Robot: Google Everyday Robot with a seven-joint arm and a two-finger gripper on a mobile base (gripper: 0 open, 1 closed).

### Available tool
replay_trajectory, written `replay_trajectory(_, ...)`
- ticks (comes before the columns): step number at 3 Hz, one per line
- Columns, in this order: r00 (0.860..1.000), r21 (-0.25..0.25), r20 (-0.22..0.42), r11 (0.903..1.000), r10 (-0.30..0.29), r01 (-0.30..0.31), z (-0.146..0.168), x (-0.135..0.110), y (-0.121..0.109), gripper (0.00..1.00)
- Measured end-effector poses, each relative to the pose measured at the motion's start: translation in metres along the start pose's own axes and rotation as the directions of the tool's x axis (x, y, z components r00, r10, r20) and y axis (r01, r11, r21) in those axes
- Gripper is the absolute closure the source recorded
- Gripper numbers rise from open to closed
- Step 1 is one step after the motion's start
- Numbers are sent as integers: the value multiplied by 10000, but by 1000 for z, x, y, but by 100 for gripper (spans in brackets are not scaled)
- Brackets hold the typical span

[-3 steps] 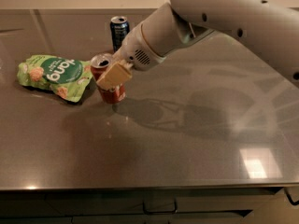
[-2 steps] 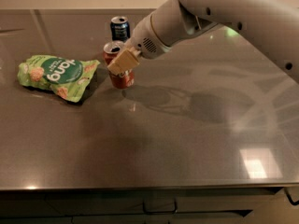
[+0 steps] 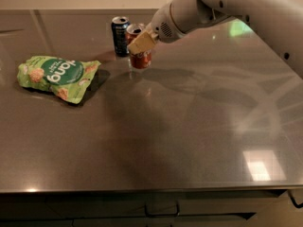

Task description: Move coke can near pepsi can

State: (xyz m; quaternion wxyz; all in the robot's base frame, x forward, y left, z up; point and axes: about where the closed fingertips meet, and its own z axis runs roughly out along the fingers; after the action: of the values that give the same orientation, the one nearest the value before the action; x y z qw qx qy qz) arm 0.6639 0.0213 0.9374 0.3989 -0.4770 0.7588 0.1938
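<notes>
The coke can (image 3: 140, 60) is a small red can with a silver top, upright at the far middle of the table. My gripper (image 3: 141, 43) reaches in from the upper right and is shut on the coke can, its tan fingers (image 3: 142, 44) covering the can's upper half. The pepsi can (image 3: 120, 36) is a dark blue can with a silver top, upright just left of and slightly behind the coke can, a small gap between them. I cannot tell whether the coke can rests on the table or hangs just above it.
A green snack bag (image 3: 57, 76) lies flat at the left of the dark grey table (image 3: 180, 141). My white arm (image 3: 236, 8) spans the upper right. The table's front edge runs along the bottom, with drawers below it.
My gripper has carried the coke can away from the snack bag, back and to the right, until it stands next to the pepsi can.
</notes>
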Motion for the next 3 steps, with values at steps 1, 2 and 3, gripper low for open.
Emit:
replay_trajectory(1,9997,463,169,9988,162,-170,1,-2,-25,100)
replay_trajectory(2,9987,536,232,9975,443,-455,10,-1,-46,100)
replay_trajectory(3,9976,420,186,9968,666,-673,22,0,-58,100)
